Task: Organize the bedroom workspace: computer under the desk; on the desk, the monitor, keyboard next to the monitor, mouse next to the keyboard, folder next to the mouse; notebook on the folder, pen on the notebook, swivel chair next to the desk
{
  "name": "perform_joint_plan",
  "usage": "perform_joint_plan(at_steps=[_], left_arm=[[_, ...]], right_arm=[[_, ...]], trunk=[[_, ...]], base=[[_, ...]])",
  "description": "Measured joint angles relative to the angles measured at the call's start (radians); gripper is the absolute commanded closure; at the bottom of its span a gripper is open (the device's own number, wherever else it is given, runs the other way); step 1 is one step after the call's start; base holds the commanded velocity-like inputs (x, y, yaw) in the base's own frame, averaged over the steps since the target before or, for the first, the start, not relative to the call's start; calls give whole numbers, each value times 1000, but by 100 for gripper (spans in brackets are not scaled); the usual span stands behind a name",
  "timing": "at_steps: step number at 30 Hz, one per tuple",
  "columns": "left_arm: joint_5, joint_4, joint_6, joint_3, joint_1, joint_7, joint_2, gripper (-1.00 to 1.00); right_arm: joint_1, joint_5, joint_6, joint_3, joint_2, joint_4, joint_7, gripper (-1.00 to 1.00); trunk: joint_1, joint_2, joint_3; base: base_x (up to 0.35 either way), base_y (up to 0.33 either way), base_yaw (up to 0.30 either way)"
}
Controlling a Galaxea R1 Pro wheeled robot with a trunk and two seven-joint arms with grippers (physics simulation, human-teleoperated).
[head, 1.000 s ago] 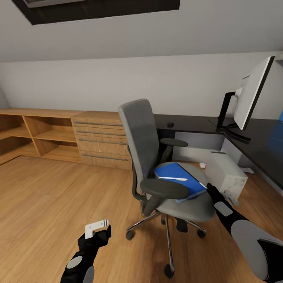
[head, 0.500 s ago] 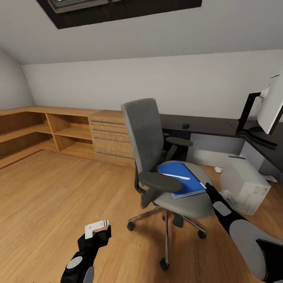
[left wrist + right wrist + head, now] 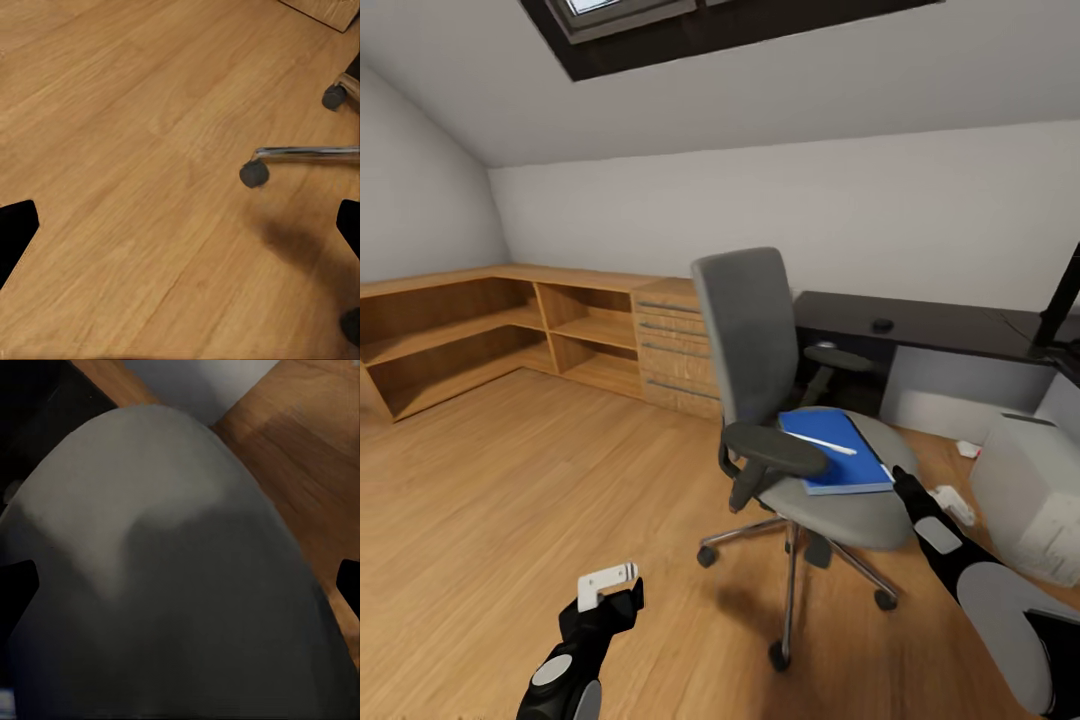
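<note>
The grey swivel chair (image 3: 760, 340) stands mid-room on the wood floor. On its seat lies the blue folder (image 3: 838, 455) with a white pen (image 3: 822, 442) on top. My right gripper (image 3: 902, 480) is at the seat's right edge, open, with the grey seat (image 3: 172, 585) between its fingers. My left gripper (image 3: 610, 585) hangs low and open over the floor, near a chair caster (image 3: 254, 173). The black desk (image 3: 950, 330) runs along the back right, with a small dark mouse-like thing (image 3: 882, 325) on it. The grey computer (image 3: 1035, 500) stands on the floor at the right. Only the monitor's black stand (image 3: 1066, 300) shows. Keyboard and notebook are out of view.
A low light-wood shelf unit with drawers (image 3: 560, 330) lines the left and back walls. Small white objects (image 3: 967, 449) lie on the floor between chair and computer. Open wood floor (image 3: 510, 500) spreads to the left of the chair.
The head view has swung to the left: chair, desk and computer slid right in the picture and the monitor screen left the frame. Both grippers hold the same places and stay open.
</note>
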State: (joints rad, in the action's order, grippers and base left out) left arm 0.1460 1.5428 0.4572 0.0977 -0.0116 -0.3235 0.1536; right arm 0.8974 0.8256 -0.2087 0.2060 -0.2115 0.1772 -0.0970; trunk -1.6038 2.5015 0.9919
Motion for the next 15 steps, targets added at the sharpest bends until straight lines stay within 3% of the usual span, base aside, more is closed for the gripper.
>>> perform_joint_plan(at_steps=[8, 15], left_arm=[[0, -9, 0, 1, 0, 4, 2, -100], [0, -15, 0, 2, 0, 4, 3, -100]], right_arm=[[0, -3, 0, 2, 35, 11, -7, -100], [0, -3, 0, 0, 34, 22, -8, -100]], trunk=[[1, 0, 8], [0, 0, 16]], base=[[219, 0, 199], [29, 0, 186]])
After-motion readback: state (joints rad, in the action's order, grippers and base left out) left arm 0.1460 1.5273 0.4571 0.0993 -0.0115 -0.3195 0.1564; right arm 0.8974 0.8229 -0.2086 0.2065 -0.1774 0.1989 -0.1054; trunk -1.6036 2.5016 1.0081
